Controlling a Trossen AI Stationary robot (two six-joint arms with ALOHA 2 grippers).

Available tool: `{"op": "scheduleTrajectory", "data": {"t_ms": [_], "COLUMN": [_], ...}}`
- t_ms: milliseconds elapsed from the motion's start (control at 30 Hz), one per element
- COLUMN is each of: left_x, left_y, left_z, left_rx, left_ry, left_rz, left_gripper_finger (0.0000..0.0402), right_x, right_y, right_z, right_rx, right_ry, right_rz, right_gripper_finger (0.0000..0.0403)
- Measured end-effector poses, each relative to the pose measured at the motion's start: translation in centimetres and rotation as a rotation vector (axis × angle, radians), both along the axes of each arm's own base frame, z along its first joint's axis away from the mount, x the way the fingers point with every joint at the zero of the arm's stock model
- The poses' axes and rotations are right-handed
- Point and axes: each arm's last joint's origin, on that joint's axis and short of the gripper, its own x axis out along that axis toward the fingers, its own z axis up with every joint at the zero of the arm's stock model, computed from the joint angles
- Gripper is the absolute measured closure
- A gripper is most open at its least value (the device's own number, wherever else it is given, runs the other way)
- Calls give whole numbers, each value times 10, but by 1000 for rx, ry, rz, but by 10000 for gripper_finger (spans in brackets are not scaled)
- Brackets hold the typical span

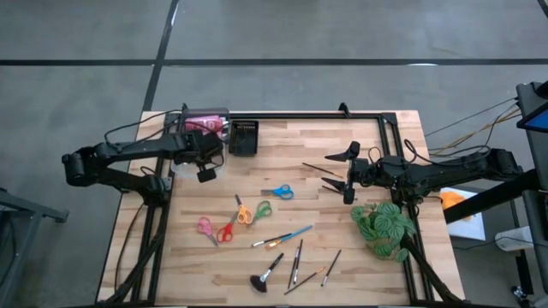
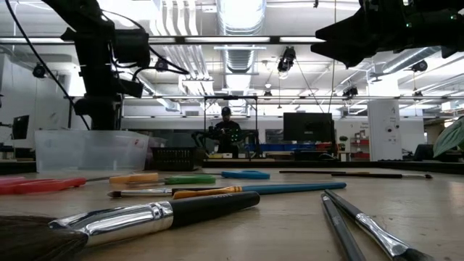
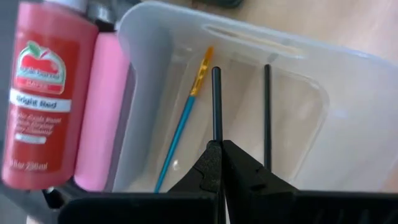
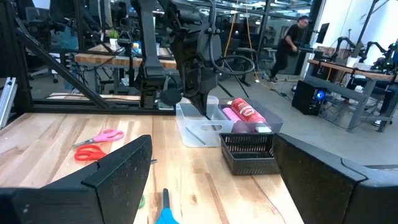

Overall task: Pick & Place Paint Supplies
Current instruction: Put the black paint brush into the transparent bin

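My left gripper (image 3: 217, 146) hangs over the clear tub (image 3: 298, 74) at the table's far left and is shut on a thin black brush (image 3: 215, 106). In the tub lie a blue brush with an orange ferrule (image 3: 183, 121) and another black stick (image 3: 267, 112). A red paint bottle (image 3: 43, 99) and a pink one (image 3: 102, 112) lie beside the tub. My right gripper (image 1: 338, 174) waits open at mid-right, near two dark brushes (image 1: 321, 168). Several scissors (image 1: 248, 212) and brushes (image 1: 282, 237) lie on the wood. My left gripper pinches the black brush's handle (image 3: 216, 138) between its two fingertips. The fingers slant down from above, and the brush runs on past them, along their line, into the tub. Whether its far end (image 3: 216, 71) touches the tub, I cannot tell.
A black mesh tray (image 1: 243, 137) stands right of the bottles at the far edge. A green leafy plant (image 1: 385, 227) sits at the right, beside my right arm. A black frame rail (image 1: 308, 115) runs along the table's far side.
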Motion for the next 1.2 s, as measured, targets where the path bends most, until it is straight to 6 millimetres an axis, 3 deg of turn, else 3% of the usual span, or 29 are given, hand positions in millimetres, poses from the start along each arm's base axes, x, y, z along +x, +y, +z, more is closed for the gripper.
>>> {"op": "scheduleTrajectory", "data": {"t_ms": [267,900,1200], "left_x": [5,2,1], "left_y": [1,6,7], "left_z": [1,-4,-4], "left_rx": [15,-35,-34], "left_ry": [17,-28,-28], "left_rz": [-185,-167,-160], "left_gripper_finger": [397,396,340], "right_x": [0,0,0], "right_y": [0,0,0], "right_z": [0,0,0], "right_rx": [0,0,0], "right_ry": [0,0,0], "right_rz": [0,0,0], "right_gripper_finger": [72,72,72]}}
